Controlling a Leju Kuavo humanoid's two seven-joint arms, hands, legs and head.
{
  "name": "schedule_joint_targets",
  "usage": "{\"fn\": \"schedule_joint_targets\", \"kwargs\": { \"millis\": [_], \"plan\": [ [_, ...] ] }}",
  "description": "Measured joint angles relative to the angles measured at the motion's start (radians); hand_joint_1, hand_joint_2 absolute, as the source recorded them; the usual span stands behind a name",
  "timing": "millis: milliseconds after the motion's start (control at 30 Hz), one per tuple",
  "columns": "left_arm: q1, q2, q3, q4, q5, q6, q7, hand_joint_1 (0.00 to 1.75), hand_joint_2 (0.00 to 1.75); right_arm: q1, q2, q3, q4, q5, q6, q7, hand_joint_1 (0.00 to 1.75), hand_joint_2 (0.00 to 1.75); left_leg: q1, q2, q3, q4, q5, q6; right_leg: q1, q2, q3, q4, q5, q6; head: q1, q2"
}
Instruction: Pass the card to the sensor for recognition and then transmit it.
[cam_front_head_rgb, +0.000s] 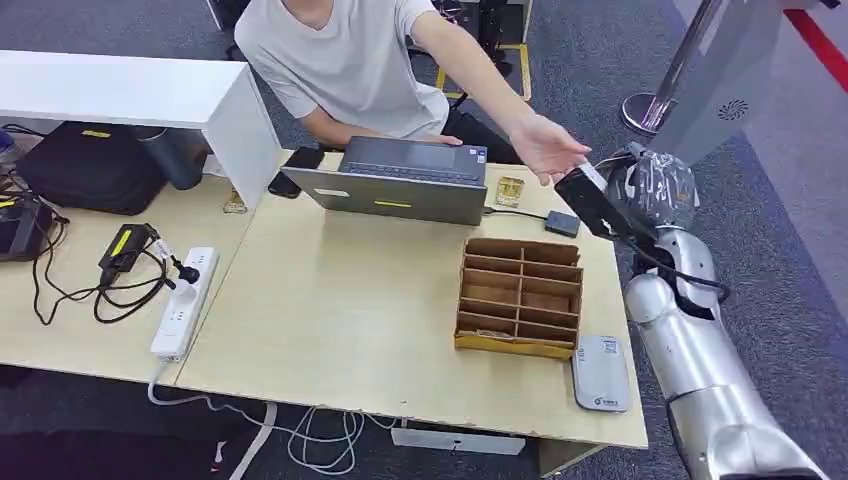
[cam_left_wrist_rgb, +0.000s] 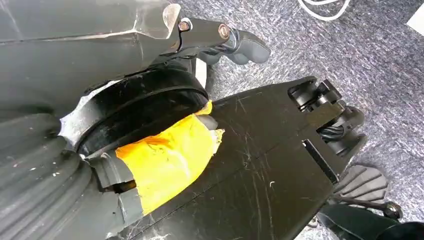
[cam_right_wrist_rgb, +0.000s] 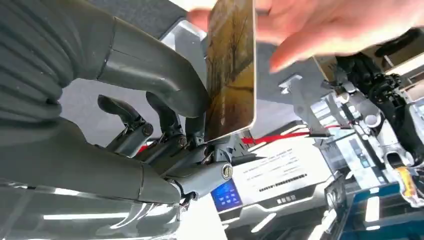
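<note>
My right hand (cam_front_head_rgb: 640, 195) is raised beyond the table's far right corner and pinches the card (cam_right_wrist_rgb: 231, 70) between thumb (cam_right_wrist_rgb: 150, 65) and fingers. The card carries a yellow-brown picture; from the head view the card (cam_front_head_rgb: 588, 195) looks dark with a pale edge. A person's open hand (cam_front_head_rgb: 545, 150) reaches over the laptop to just above the card, and the person's fingers (cam_right_wrist_rgb: 320, 25) touch or nearly touch its far end. The grey card sensor (cam_front_head_rgb: 600, 372) lies flat at the table's near right corner, well below my right hand. My left hand (cam_left_wrist_rgb: 220, 37) hangs over the carpet, holding nothing.
A cardboard divider box (cam_front_head_rgb: 520, 295) stands beside the sensor. The person sits behind a grey laptop (cam_front_head_rgb: 400, 180). A white power strip (cam_front_head_rgb: 183, 300) with cables and a black bag (cam_front_head_rgb: 90, 165) lie at the left. A stanchion base (cam_front_head_rgb: 645, 110) stands on the floor at the right.
</note>
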Motion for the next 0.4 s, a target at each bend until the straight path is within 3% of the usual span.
{"fn": "schedule_joint_targets", "kwargs": {
  "millis": [100, 133, 400],
  "plan": [
    [0.000, 0.000, 0.000, 0.000, 0.000, 0.000, 0.000, 0.00, 1.75, -0.009, 0.012, -0.007, 0.016, -0.003, -0.004, -0.001, 1.75, 1.75, 0.000, 0.000, 0.000, 0.000, 0.000, 0.000, 0.000, 0.000, 0.000, 0.000, 0.000, 0.000, 0.000, 0.000],
    [0.000, 0.000, 0.000, 0.000, 0.000, 0.000, 0.000, 0.00, 1.75, -0.012, 0.015, -0.010, 0.022, -0.008, -0.004, -0.002, 0.00, 1.75, 0.000, 0.000, 0.000, 0.000, 0.000, 0.000, 0.000, 0.000, 0.000, 0.000, 0.000, 0.000, 0.000, 0.000],
    [0.000, -0.001, -0.001, -0.002, -0.013, 0.000, 0.010, 0.00, 1.75, -0.016, 0.047, -0.016, 0.061, -0.027, -0.010, -0.025, 0.00, 1.75, 0.000, -0.001, 0.000, 0.000, 0.000, 0.000, 0.000, -0.001, 0.000, 0.000, 0.000, 0.000, 0.000, 0.000]
  ]
}}
